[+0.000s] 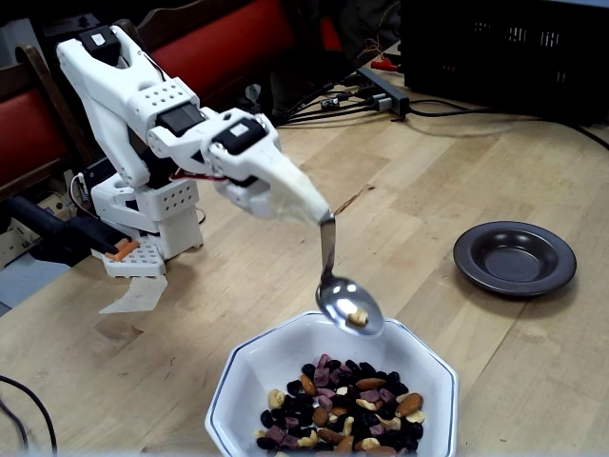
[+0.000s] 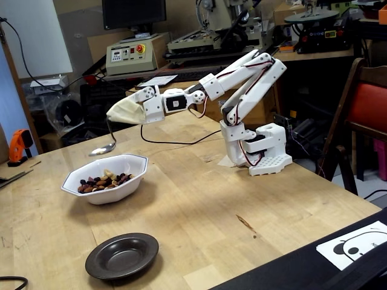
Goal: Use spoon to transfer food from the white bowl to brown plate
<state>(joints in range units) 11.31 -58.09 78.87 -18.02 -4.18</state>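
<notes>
Where the wooden table [image 2: 199,205] ends, workshop machines [image 2: 217,27] crowd behind.

1. The spoon [image 1: 348,303] [image 2: 103,148] is shiny silver metal. It hangs bowl-down, clear of the white bowl's far rim, with its thin handle rising into a white tip. One pale nut lies in its oval bowl.
2. The food [image 1: 343,407] [image 2: 104,180], almonds, cashews, raisins and purplish bits, is heaped in the white bowl.
3. The white bowl [image 1: 249,364] [image 2: 115,187] is octagonal and dark-rimmed, and stands upright on the table.
4. The brown plate [image 1: 515,257] [image 2: 121,255] is round, glossy and empty. It lies well apart from the bowl, to the bowl's right and farther back in a fixed view.
</notes>
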